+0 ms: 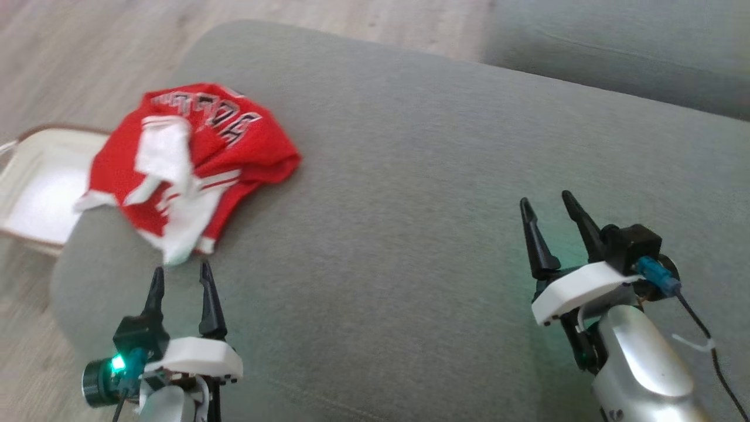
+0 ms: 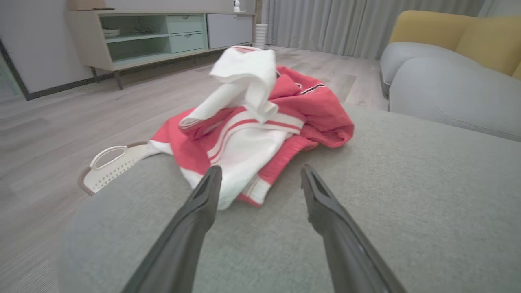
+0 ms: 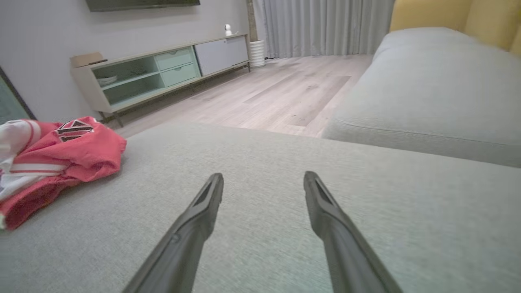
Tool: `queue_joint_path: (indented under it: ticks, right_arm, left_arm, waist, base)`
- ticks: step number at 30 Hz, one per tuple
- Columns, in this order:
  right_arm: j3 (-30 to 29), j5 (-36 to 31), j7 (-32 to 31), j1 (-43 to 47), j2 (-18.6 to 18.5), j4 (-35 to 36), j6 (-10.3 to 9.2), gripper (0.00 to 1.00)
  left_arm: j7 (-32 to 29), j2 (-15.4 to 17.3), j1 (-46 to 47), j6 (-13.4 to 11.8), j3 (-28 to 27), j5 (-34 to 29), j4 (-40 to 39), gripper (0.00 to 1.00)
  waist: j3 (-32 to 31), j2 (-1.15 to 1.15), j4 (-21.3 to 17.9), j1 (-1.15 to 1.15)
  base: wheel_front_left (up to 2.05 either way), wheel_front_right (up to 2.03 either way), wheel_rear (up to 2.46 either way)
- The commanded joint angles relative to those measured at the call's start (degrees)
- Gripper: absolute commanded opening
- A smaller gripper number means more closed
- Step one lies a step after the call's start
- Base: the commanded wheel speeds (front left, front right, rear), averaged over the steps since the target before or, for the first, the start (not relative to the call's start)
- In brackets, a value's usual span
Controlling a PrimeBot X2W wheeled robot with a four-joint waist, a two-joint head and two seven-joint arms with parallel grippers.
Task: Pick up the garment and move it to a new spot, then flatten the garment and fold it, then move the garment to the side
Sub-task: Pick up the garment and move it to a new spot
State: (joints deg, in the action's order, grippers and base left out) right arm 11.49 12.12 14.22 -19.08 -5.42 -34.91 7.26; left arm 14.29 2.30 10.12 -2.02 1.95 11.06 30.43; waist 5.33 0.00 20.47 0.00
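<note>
Seeing the red and white garment (image 1: 193,164) lying crumpled at the left edge of the grey cushion (image 1: 410,176), beside a white basket (image 1: 41,187). Holding the left gripper (image 1: 181,268) spread wide and empty just before its hem, the right gripper (image 1: 545,199) spread and empty too, well apart.

The garment (image 1: 187,164) lies on the left part of the cushion (image 1: 422,176), close to its left edge and partly over it. The basket (image 1: 41,181) stands on the floor (image 1: 70,53) to the left of the cushion, next to the garment. The left gripper (image 1: 181,268) is just before the garment. The right gripper (image 1: 544,198) is well apart, to the right. A second cushion (image 1: 621,47) lies behind, at the right.
</note>
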Motion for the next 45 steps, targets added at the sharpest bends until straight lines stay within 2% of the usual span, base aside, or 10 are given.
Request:
queue_joint_path:
  ticks: [1, 6, 12, 17, 21, 29, 38, 43, 45]
  right_arm:
    - [1.62, 0.45, 0.78, -0.48, 0.54, 1.9, 0.23, 1.0]
    - [2.77, 0.87, 0.78, -0.34, 0.75, 1.83, 0.23, 1.0]
    - [3.39, 1.16, 0.78, -0.27, 0.68, 1.96, 0.23, 1.0]
    - [4.49, 1.51, 0.78, -0.62, -0.12, 3.04, 0.23, 1.0]
    - [5.36, 1.99, 0.78, -1.48, -1.53, 3.86, 0.23, 1.0]
    - [7.06, 3.0, 0.78, -3.58, -4.67, 5.81, 0.23, 1.0]
    - [8.27, 3.95, 0.78, -5.63, -7.08, 8.27, 0.23, 1.0]
    - [7.97, 4.34, 0.78, -5.9, -7.55, 8.89, 0.23, 1.0]
    - [7.91, 4.55, 0.78, -5.72, -7.63, 8.89, 0.23, 1.0]
  left_arm:
    - [0.71, 0.58, 0.82, -0.4, -1.85, -0.01, -2.03, 1.0]
    - [0.71, 0.58, 0.62, -0.08, -2.86, -0.34, -2.31, 1.0]
    - [0.71, 1.07, 2.34, 0.99, -5.2, -0.86, -2.66, 1.0]
    - [0.71, 4.5, 7.99, 3.83, -7.96, -0.27, -3.77, 1.0]
    - [0.7, 7.41, 14.31, 6.56, -8.33, 0.88, -1.51, 1.0]
    - [-4.29, 12.61, 27.45, 9.11, -7.44, 6.28, 5.53, 1.0]
    - [-13.95, 16.15, 33.65, 9.28, -5.38, 10.63, 15.26, 1.0]
    - [-18.73, 17.28, 33.99, 5.35, -5.38, 10.09, 21.57, 1.0]
    - [-19.97, 17.21, 33.91, 4.72, -5.13, 10.04, 23.27, 1.0]
  waist:
    - [0.44, 0.0, 3.68, 0.0]
    - [0.52, 0.0, 6.83, 0.0]
    - [1.59, 0.0, 8.01, 0.0]
    - [4.22, 0.0, 6.75, 0.0]
    - [7.01, 0.0, 4.93, 0.0]
    - [12.92, 0.0, 0.26, 0.0]
    - [17.56, 0.0, -4.5, 0.0]
    - [18.35, 0.0, -5.78, 0.0]
    - [18.23, 0.0, -6.04, 0.0]
  base:
    - [0.0, 0.0, 0.0]
    - [0.0, 0.0, 0.0]
    - [0.0, 0.0, 0.0]
    - [0.0, 0.0, 0.0]
    - [0.0, 0.0, 0.0]
    - [0.0, 0.0, 0.0]
    - [0.0, 0.0, 0.0]
    - [0.0, 0.0, 0.0]
    - [0.0, 0.0, 0.0]
